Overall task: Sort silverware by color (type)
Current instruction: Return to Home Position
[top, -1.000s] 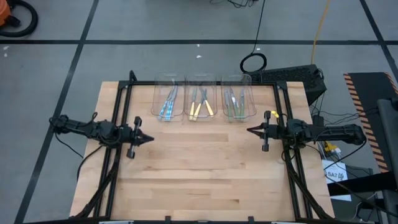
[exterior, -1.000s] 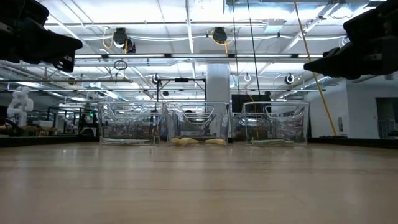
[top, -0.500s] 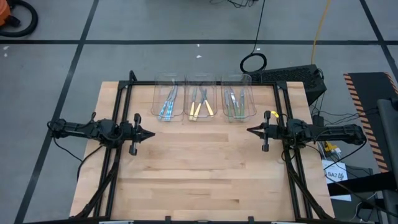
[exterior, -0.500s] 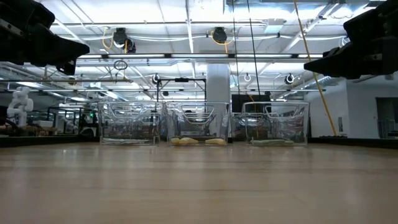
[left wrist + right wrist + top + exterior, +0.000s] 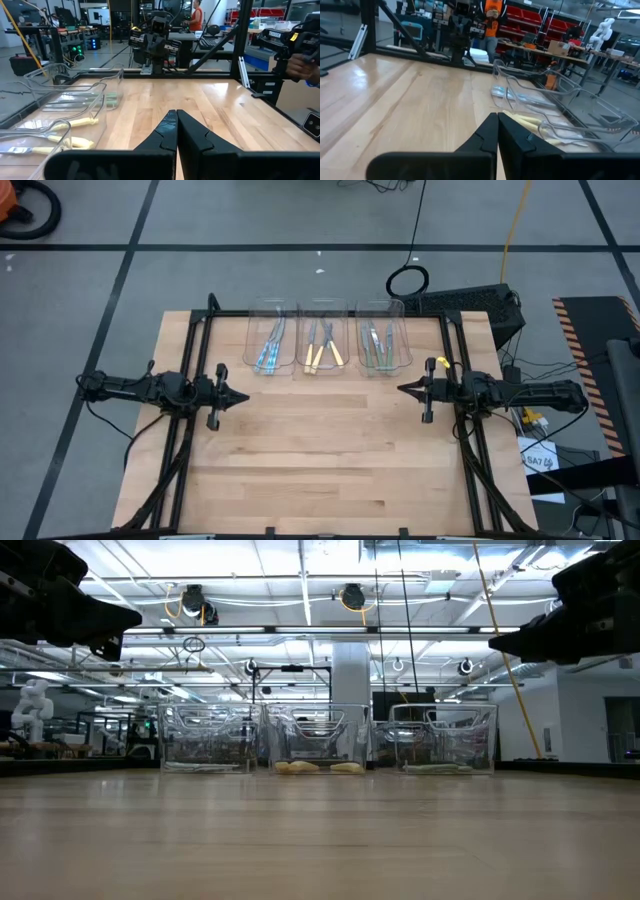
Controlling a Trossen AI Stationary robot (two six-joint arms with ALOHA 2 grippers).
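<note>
The silverware (image 5: 322, 350) lies sorted in three clear bins set side by side along the counter's far edge. The blue pieces (image 5: 268, 352) are in the left bin (image 5: 250, 330), the yellow pieces (image 5: 318, 356) in the middle bin (image 5: 300, 320) and the green pieces (image 5: 376, 352) in the right bin (image 5: 407, 340). The bins stand close together between the two black rails (image 5: 192, 370) that run down the counter's sides. In front of them the counter (image 5: 320, 470) is open wood to its near edge.

The left claw (image 5: 243, 397) hovers just inside the left rail, pointing inward, its fingers pressed together on nothing. The right claw (image 5: 400, 390) mirrors it on the right, also closed and holding nothing. A wide stretch of wood lies between their tips. Both sit on the near side of the bins, apart from them.

Only the high view shows the colours in each bin and the counter's outline. The low view shows both claws well above the wood, and only the yellow handles show plainly on the bin floors. Each wrist view shows its own fingers meeting in a point, with the other arm across the counter. The left wrist view also catches a person's hand (image 5: 302, 62) beyond the counter's edge.
</note>
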